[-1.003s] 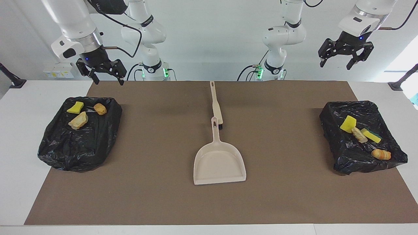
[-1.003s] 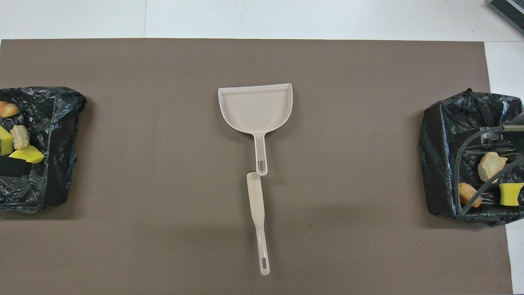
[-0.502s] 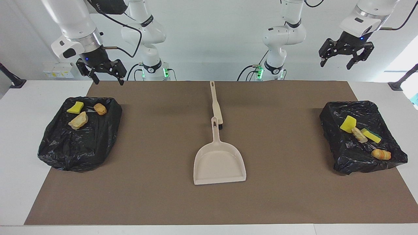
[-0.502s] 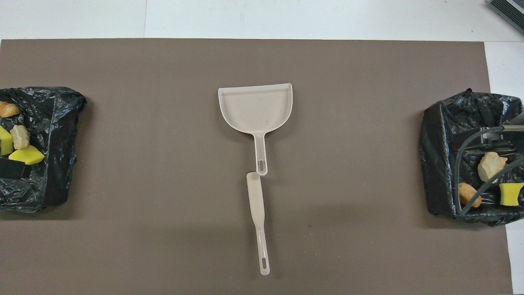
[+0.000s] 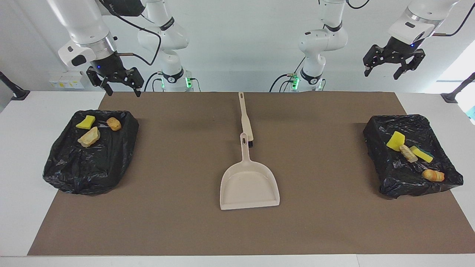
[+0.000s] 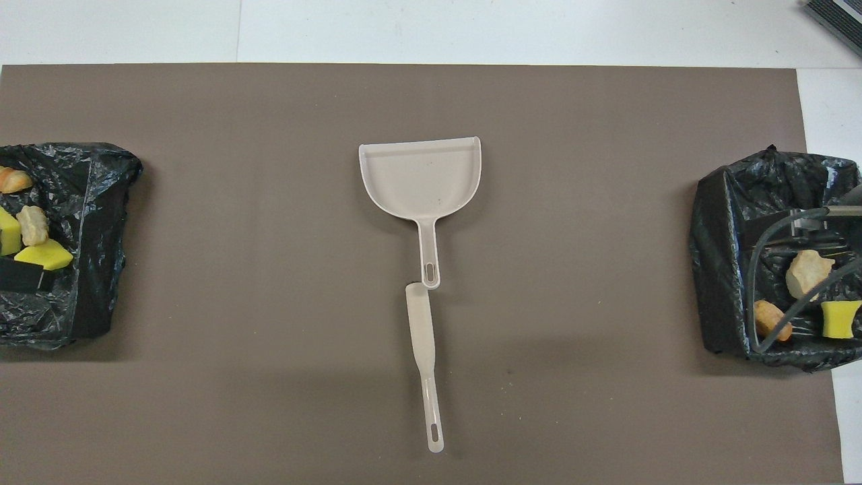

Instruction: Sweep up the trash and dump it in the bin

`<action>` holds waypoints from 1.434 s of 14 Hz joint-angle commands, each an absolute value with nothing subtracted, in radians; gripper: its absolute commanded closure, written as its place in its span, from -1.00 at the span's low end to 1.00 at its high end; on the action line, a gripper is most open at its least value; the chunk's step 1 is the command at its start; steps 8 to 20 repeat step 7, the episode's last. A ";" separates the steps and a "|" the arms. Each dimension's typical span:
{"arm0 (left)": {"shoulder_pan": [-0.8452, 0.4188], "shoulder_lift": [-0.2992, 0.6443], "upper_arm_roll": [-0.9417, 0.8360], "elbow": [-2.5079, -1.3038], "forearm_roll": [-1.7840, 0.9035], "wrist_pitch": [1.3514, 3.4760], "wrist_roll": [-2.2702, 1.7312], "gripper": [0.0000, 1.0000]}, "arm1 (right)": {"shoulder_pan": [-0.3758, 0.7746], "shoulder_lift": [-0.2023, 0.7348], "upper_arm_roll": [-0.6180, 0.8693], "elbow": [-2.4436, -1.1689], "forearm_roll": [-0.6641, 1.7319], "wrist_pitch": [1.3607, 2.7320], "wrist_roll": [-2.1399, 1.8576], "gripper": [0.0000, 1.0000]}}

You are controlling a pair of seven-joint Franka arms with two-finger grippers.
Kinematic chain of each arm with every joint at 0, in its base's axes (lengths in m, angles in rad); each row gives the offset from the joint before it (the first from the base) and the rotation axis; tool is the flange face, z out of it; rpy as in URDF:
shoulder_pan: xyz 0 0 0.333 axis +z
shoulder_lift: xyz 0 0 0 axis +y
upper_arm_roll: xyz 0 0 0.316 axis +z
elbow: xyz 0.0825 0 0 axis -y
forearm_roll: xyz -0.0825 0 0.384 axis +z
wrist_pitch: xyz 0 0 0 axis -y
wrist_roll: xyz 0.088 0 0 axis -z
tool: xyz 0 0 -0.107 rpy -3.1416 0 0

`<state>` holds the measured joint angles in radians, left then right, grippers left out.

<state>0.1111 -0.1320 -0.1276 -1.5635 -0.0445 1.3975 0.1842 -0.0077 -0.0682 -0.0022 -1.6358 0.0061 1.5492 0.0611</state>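
Note:
The trash lies in two black-bagged bins. The bin (image 5: 92,163) at the right arm's end holds a yellow sponge piece (image 5: 86,122), an orange lump (image 5: 114,124) and a tan lump (image 5: 89,137). The bin (image 5: 412,178) at the left arm's end holds a yellow sponge piece (image 5: 396,140), a tan lump (image 5: 408,153), a green-topped sponge piece (image 5: 421,154) and an orange lump (image 5: 432,175). My right gripper (image 5: 124,92) hangs open and empty above its bin. My left gripper (image 5: 382,74) hangs open and empty, high over its own bin.
A beige dustpan (image 5: 249,185) lies mid-mat, its handle pointing toward the robots. A beige-handled brush (image 5: 245,116) lies just nearer to the robots, its head under the dustpan's handle tip. The brown mat (image 5: 178,207) covers most of the white table.
My left gripper has barely moved. The right gripper, the trash, the dustpan and the brush have stayed put.

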 commanded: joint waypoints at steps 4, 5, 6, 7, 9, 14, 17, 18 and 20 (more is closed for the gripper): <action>0.120 -0.156 -0.135 -1.595 -0.064 1.408 0.181 -1.00 | -0.011 -0.080 0.011 -1.644 0.009 1.548 0.074 -1.00; 0.120 -0.156 -0.137 -1.595 -0.064 1.408 0.178 -1.00 | -0.011 -0.080 0.009 -1.643 0.009 1.549 0.075 -1.00; 0.120 -0.156 -0.135 -1.595 -0.064 1.408 0.178 -1.00 | -0.011 -0.080 0.011 -1.644 0.009 1.549 0.074 -1.00; 0.120 -0.158 -0.137 -1.595 -0.064 1.407 0.175 -1.00 | -0.011 -0.080 0.011 -1.644 0.009 1.549 0.074 -1.00; 0.120 -0.158 -0.137 -1.595 -0.064 1.407 0.175 -1.00 | -0.011 -0.080 0.011 -1.644 0.009 1.549 0.074 -1.00; 0.120 -0.158 -0.137 -1.595 -0.064 1.407 0.175 -1.00 | -0.011 -0.080 0.011 -1.644 0.009 1.549 0.074 -1.00; 0.120 -0.158 -0.137 -1.595 -0.064 1.407 0.175 -1.00 | -0.011 -0.080 0.011 -1.644 0.009 1.549 0.074 -1.00; 0.120 -0.158 -0.137 -1.595 -0.064 1.407 0.175 -1.00 | -0.011 -0.080 0.011 -1.644 0.009 1.549 0.074 -1.00; 0.120 -0.158 -0.137 -1.595 -0.064 1.407 0.175 -1.00 | -0.011 -0.080 0.011 -1.644 0.009 1.549 0.074 -1.00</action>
